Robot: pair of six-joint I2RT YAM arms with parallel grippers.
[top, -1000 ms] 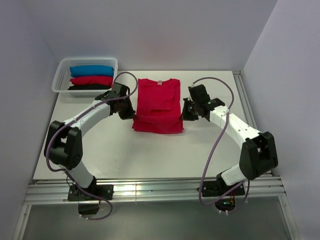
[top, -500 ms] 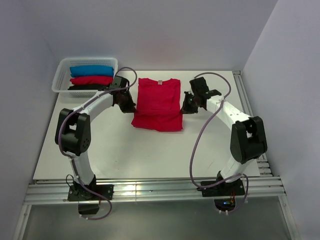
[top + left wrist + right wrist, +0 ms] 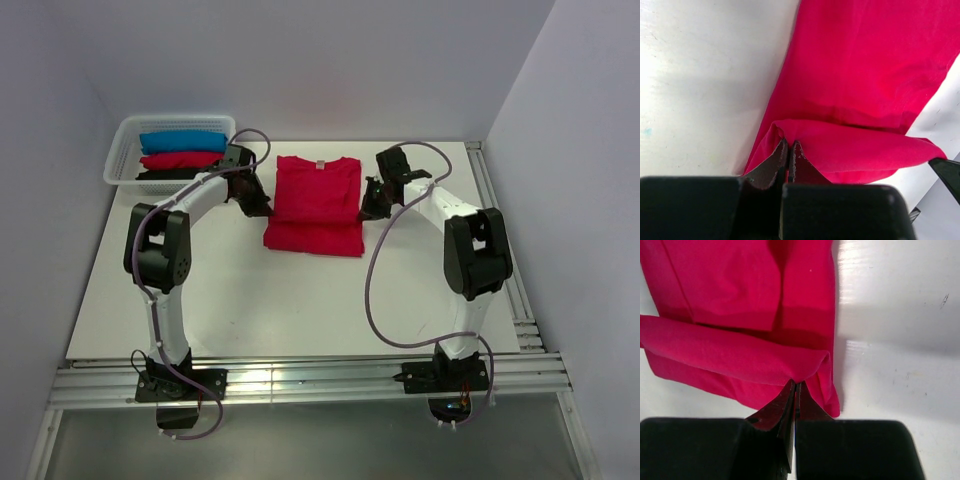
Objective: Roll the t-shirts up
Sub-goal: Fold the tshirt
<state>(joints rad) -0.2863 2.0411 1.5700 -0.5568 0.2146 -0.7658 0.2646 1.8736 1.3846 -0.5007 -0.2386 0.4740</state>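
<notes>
**Top external view.** A crimson t-shirt is seen lying flat at the middle of the white table, its collar toward the far wall and a small white neck label showing at the collar. The lower part of the shirt is doubled over into a thicker band. The left gripper is placed at the shirt's left edge and the right gripper at its right edge, the shirt lying between them. At the far left corner a white basket is shown, in which a blue bundle, a red bundle and a black bundle are stacked side by side, close to the left gripper.

**Left wrist view.** The fingers of the left gripper are seen pressed together, with the corner of a fold of the crimson t-shirt pinched between their tips. The fold is raised off the flat cloth beneath it and runs away to the right. Bare table is visible to the left.

**Right wrist view.** The fingers of the right gripper are likewise closed to a narrow line, and the opposite corner of the same fold is nipped between them. The crimson t-shirt fills the left of the view; bare table lies to the right.
</notes>
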